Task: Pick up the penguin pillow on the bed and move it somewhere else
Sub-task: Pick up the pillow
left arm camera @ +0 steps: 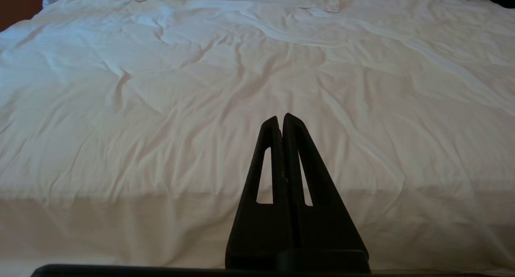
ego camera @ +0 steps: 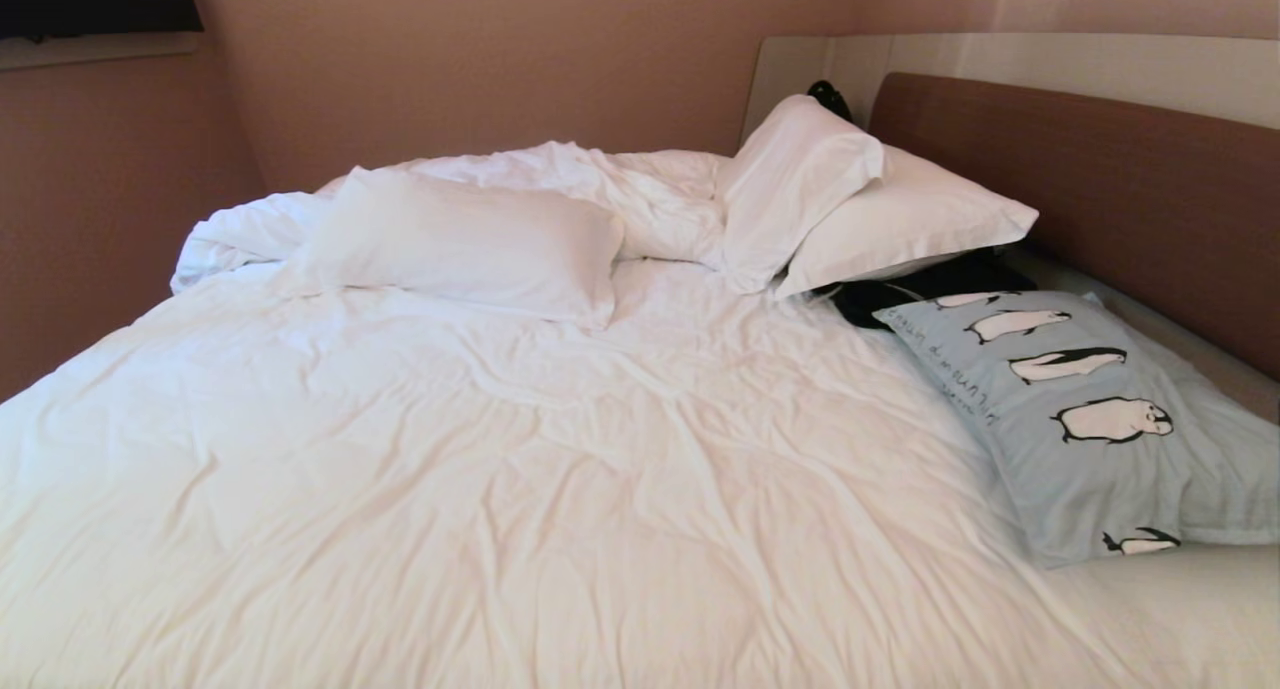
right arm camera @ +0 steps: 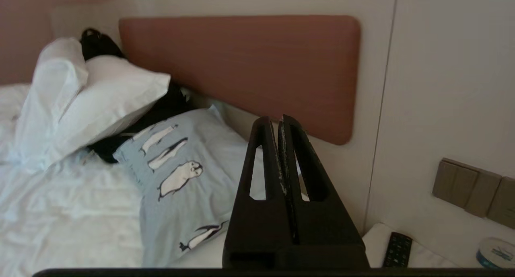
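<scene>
The penguin pillow [ego camera: 1075,424] lies at the right side of the bed [ego camera: 520,449], beside the brown headboard [ego camera: 1120,194], its far end touching a black item [ego camera: 925,284] under two white pillows [ego camera: 860,204]. The right hand [right arm camera: 279,122], clenched and empty, hangs near it. The left hand [left arm camera: 281,120], clenched, hovers over the duvet [left arm camera: 201,108].

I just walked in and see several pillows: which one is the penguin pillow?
Find the brown headboard of the bed. Below it, beside two stacked white pillows, lies the penguin pillow: the only pale blue one, printed with black-and-white penguins.
</scene>
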You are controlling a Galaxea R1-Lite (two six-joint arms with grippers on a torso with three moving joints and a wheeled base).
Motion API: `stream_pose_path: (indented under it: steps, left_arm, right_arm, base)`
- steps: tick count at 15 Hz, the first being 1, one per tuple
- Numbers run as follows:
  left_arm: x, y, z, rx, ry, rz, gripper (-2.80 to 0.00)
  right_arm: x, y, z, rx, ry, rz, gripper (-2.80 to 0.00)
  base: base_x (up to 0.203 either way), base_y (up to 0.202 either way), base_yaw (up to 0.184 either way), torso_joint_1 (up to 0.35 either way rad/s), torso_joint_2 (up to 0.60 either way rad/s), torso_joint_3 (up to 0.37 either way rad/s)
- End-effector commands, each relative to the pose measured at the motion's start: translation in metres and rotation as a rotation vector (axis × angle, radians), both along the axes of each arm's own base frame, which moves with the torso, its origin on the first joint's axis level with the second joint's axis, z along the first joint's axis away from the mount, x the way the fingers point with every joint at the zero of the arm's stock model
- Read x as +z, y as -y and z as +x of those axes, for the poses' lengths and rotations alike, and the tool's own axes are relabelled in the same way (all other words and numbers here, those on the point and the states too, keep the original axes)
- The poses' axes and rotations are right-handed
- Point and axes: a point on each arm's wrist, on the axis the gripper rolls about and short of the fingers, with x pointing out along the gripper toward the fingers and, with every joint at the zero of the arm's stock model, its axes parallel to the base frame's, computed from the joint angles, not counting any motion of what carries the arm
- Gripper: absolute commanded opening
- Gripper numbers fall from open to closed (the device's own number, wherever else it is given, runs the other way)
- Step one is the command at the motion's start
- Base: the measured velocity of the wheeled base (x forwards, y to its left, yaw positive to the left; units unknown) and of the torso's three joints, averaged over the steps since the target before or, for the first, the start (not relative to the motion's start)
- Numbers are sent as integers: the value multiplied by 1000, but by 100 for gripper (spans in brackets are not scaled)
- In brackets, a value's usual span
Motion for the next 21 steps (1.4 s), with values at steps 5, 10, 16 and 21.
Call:
stream_pose_path:
  steps: [5, 10, 16, 21]
  left_arm:
    - [0, 0, 0, 0, 1, 0, -280]
    - [0, 0, 0, 0, 1, 0, -280]
    - [0, 0, 0, 0, 1, 0, -280]
    - [0, 0, 0, 1, 1, 0, -280]
  right_arm:
    - [-34, -5, -38, 255, 47, -76, -280]
    - [-80, -7, -33, 392, -9, -110, -280]
    - [-110, -9, -11, 469, -108, -102, -280]
    - [-127, -10, 0, 529, -136, -112, -280]
  base:
    - [0, 0, 0, 0, 0, 0]
    - [0, 0, 0, 0, 0, 0]
    - [0, 0, 0, 0, 0, 0]
    - [0, 0, 0, 0, 0, 0]
